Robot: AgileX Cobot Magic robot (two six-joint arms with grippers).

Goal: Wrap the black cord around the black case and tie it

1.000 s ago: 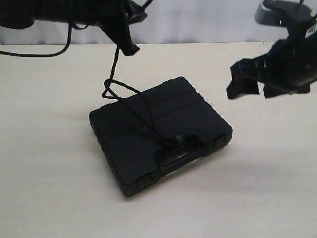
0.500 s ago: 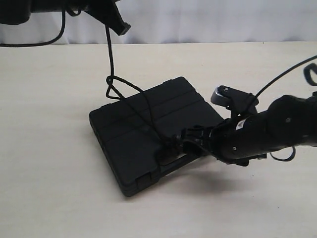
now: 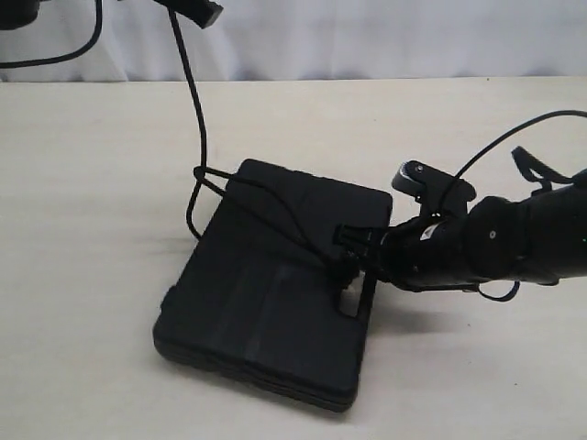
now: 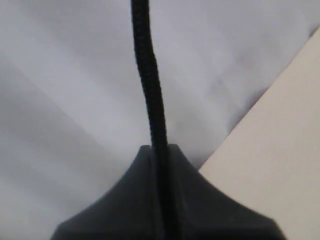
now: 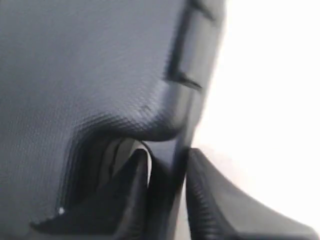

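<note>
At the right hand (image 3: 351, 261), the black case (image 3: 261, 316) has pivoted.

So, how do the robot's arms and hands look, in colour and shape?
Both are mostly black. The right arm is bulky and rounded, with a silver-rimmed round part and thin glossy cables looping over it. The right hand has wedge-shaped, finely textured fingers. Of the left hand only a dark tip shows.

Pale beige table (image 3: 83, 302), black case (image 3: 257, 302) resting on it near the middle, handle edge toward the right
</note>
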